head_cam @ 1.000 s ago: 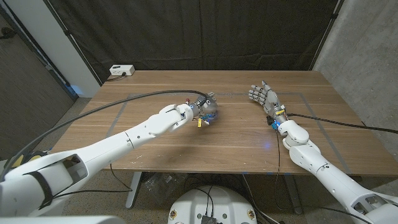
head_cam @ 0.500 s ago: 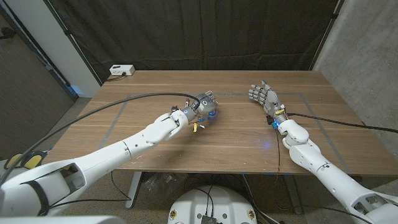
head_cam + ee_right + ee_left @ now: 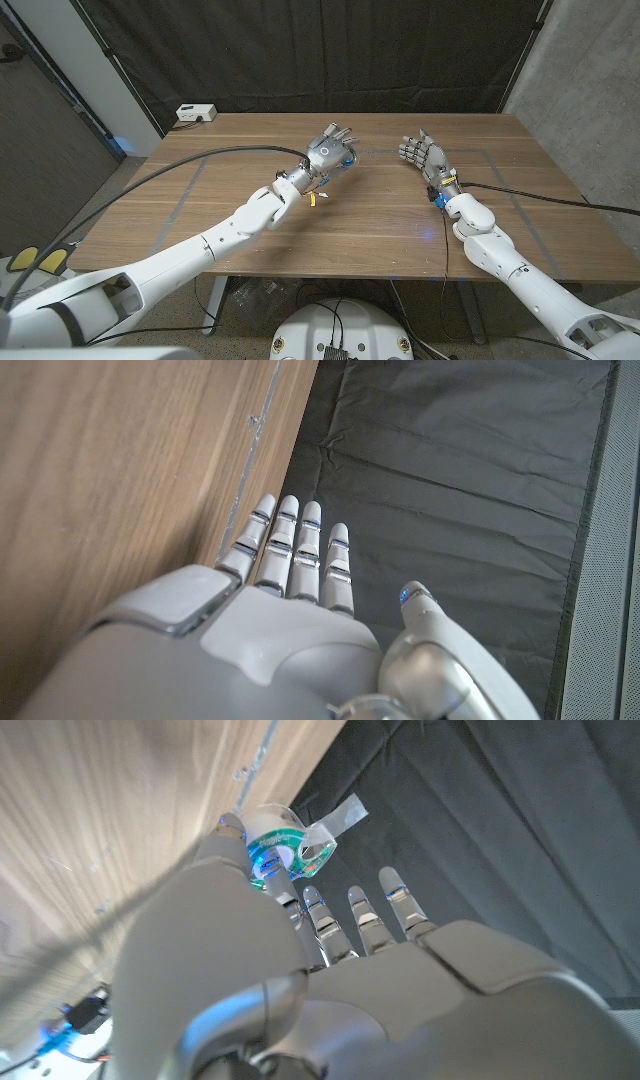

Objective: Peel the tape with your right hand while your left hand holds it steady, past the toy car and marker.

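lifted since before, left hand (image 3: 330, 152) grips the light tape roll (image 3: 275, 848); right hand (image 3: 423, 156), spread empty, should pinch its loose flimsy tab (image 3: 338, 817).

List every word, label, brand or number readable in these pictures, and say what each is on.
None can be read with certainty.
Tape roll, held in the left hand: blue print on its green core, too blurred to read.
White box at the table's far corner: no legible marking.
Right hand: no lettering visible.
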`<state>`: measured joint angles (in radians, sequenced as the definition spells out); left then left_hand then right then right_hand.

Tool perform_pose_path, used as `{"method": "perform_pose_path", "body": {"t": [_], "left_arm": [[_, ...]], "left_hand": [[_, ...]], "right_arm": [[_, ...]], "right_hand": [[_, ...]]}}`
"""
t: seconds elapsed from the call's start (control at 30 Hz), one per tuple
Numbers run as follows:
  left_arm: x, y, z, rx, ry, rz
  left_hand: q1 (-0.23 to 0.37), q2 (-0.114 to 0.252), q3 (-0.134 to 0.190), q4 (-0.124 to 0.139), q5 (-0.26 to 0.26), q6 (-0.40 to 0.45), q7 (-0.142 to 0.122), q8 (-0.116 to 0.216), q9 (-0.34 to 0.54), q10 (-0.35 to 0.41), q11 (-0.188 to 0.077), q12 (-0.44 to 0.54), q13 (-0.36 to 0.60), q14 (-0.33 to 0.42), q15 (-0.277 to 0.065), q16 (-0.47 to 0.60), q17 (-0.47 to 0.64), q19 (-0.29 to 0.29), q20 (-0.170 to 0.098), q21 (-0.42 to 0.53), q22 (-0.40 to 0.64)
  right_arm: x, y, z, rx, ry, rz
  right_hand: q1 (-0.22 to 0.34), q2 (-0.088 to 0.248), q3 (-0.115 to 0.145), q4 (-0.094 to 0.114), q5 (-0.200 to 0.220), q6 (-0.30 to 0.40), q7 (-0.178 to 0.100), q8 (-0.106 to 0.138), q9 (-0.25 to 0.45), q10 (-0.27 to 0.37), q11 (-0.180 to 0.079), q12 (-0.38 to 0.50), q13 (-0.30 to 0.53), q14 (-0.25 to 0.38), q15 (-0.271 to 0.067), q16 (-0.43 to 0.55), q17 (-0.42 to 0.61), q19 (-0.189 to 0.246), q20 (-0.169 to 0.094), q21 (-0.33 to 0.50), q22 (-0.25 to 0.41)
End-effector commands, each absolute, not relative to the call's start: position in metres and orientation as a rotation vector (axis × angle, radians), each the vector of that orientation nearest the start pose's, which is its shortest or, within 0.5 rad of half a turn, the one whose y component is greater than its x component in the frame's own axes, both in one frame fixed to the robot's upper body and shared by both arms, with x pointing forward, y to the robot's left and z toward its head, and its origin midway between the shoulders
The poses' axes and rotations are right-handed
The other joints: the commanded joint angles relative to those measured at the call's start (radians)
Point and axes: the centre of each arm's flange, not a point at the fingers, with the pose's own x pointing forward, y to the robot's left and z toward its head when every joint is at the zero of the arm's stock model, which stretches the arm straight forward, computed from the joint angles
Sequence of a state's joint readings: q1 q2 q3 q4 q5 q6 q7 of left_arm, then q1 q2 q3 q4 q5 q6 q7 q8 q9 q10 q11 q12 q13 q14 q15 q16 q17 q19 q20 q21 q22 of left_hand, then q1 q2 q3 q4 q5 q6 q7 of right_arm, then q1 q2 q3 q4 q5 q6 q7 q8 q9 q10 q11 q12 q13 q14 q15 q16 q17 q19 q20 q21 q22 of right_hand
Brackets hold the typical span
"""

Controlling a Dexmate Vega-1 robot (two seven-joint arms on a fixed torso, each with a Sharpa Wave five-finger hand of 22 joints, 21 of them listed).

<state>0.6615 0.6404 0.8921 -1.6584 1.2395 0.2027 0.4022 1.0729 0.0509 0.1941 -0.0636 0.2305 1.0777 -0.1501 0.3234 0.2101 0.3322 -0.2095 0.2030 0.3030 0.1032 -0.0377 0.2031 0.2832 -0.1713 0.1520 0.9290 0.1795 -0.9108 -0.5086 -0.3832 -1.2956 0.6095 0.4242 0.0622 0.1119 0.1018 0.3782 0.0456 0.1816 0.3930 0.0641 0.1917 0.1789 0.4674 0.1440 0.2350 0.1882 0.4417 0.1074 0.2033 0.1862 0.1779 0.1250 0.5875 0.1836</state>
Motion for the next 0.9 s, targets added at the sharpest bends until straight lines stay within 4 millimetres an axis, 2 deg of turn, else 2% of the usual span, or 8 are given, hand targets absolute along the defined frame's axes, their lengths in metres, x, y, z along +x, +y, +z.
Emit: {"method": "perform_pose_path", "body": {"t": [0.03, 0.07, 0.17, 0.33, 0.9], "left_arm": [[0.562, 0.095, 0.004, 1.701, -1.291, 0.39], [0.561, 0.095, 0.004, 1.693, -1.292, 0.391], [0.559, 0.096, 0.003, 1.651, -1.295, 0.407], [0.557, 0.097, 0.003, 1.552, -1.297, 0.404], [0.56, 0.109, 0.013, 1.056, -1.218, 0.252]], "left_hand": [[-0.025, 0.014, -0.016, 0.007, 0.013, 0.122, -0.053, 0.016, -0.006, -0.057, 0.003, -0.013, -0.014, -0.075, -0.03, -0.009, -0.001, -0.116, 0.055, -0.045, 0.0], [-0.025, 0.013, -0.019, 0.007, 0.014, 0.122, -0.06, 0.013, -0.008, -0.072, 0.004, -0.015, -0.018, -0.091, -0.021, -0.01, -0.003, -0.122, 0.057, -0.052, 0.0], [-0.025, 0.012, -0.03, 0.01, 0.017, 0.127, -0.063, 0.009, -0.011, -0.123, 0.008, -0.017, -0.034, -0.163, -0.003, -0.018, -0.012, -0.167, 0.061, -0.088, -0.002], [-0.026, 0.015, -0.04, 0.014, 0.019, 0.121, -0.066, 0.003, -0.01, -0.176, 0.015, -0.019, -0.052, -0.232, 0.014, -0.019, -0.025, -0.211, 0.062, -0.127, -0.002], [-0.027, 0.02, -0.048, 0.019, 0.023, 0.119, -0.065, 0.001, -0.007, -0.157, 0.019, 0.0, -0.066, -0.208, 0.009, 0.003, -0.037, -0.204, 0.06, -0.142, -0.001]], "right_arm": [[0.626, -0.279, -0.064, 0.007, -0.66, 0.241], [0.626, -0.279, -0.064, 0.009, -0.661, 0.241], [0.625, -0.278, -0.065, 0.01, -0.661, 0.242], [0.625, -0.277, -0.067, 0.014, -0.664, 0.246], [0.629, -0.269, -0.078, 0.041, -0.67, 0.246]], "right_hand": [[0.009, 0.003, 0.009, -0.002, 0.005, 0.009, -0.001, 0.001, 0.005, 0.003, -0.002, -0.005, 0.001, 0.007, 0.001, -0.002, 0.0, 0.008, -0.003, -0.003, 0.003], [0.01, 0.003, 0.009, -0.002, 0.005, 0.009, -0.002, 0.001, 0.005, 0.003, -0.002, -0.005, 0.001, 0.007, 0.0, -0.002, -0.001, 0.008, -0.003, -0.003, 0.003], [0.011, 0.002, 0.01, -0.003, 0.005, 0.008, -0.001, 0.001, 0.005, 0.003, -0.002, -0.005, 0.001, 0.008, 0.001, -0.002, -0.001, 0.009, -0.002, -0.004, 0.003], [0.012, 0.002, 0.01, -0.004, 0.004, 0.008, -0.002, 0.001, 0.005, 0.003, -0.004, -0.006, 0.001, 0.008, 0.001, -0.003, -0.001, 0.009, -0.002, -0.005, 0.003], [0.024, 0.0, 0.017, -0.014, 0.003, 0.008, -0.002, 0.001, 0.005, 0.004, -0.009, -0.007, 0.001, 0.008, -0.003, -0.005, -0.002, 0.011, -0.003, -0.009, 0.003]]}}
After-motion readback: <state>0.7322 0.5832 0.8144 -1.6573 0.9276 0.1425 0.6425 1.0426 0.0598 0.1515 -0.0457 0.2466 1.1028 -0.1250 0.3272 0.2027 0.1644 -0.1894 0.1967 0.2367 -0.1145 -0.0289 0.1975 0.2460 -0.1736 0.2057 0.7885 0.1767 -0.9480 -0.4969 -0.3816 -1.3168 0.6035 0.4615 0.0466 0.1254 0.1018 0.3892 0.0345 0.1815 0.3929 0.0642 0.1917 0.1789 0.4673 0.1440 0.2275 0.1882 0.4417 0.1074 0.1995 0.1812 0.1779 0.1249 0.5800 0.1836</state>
